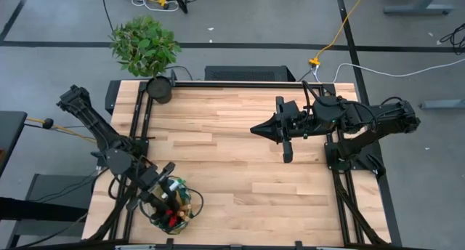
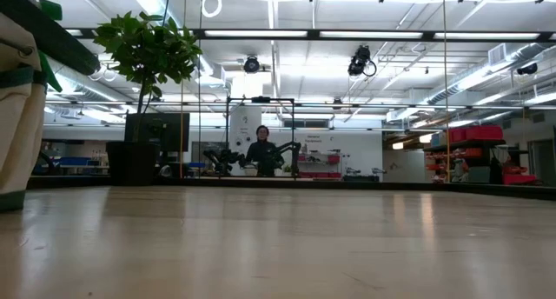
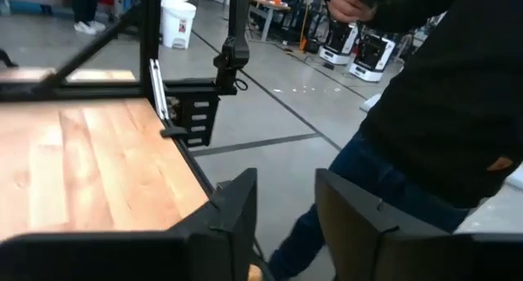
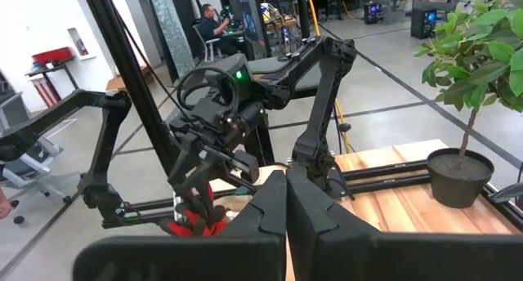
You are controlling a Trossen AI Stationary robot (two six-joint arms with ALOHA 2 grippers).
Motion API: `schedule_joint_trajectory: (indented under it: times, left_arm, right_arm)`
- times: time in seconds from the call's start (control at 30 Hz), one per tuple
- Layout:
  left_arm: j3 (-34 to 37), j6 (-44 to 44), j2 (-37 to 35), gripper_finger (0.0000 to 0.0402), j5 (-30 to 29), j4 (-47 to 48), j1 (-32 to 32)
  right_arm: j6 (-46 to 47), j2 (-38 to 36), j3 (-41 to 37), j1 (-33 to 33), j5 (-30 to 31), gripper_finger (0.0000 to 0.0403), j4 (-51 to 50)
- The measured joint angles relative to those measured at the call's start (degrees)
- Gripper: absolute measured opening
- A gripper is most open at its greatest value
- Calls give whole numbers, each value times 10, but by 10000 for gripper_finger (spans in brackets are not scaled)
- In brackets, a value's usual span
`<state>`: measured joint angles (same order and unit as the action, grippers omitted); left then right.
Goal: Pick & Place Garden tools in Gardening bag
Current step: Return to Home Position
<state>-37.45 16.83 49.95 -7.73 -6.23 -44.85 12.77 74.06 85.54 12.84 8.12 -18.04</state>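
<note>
Overhead, one gardening bag (image 1: 173, 208), one plant (image 1: 144, 45), left claw (image 3: 284, 211) parted, right claw (image 1: 254, 128) closed.

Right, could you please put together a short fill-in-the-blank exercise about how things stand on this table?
1. The bag stands on the ___ arm's side of the table.
2. The right pincer, hanging over the table, is ___.
3. The left pincer, close by the bag, is ___.
4. The pot under the plant is ___ in colour.
Missing words: left; shut; open; black.
</note>
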Motion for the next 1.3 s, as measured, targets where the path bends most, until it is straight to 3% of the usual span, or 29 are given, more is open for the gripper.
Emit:
schedule_joint_trajectory:
  times: [0.37,0.57,0.83,1.03,1.3]
  left_arm:
    - [-2,11,-1,9,1,1,53]
    - [-2,50,-1,12,13,0,96]
    - [-2,50,-2,9,16,-7,123]
    - [-2,13,-2,5,5,-34,131]
    - [-2,-26,-2,5,-54,-56,151]
  right_arm:
    - [-52,0,0,0,3,2,0]
    - [-79,-7,-1,-16,-18,1,-10]
    - [-106,-80,-20,-29,-4,1,-67]
    - [-113,-156,-107,-29,14,0,-31]
    - [-122,-259,-265,-29,15,0,61]
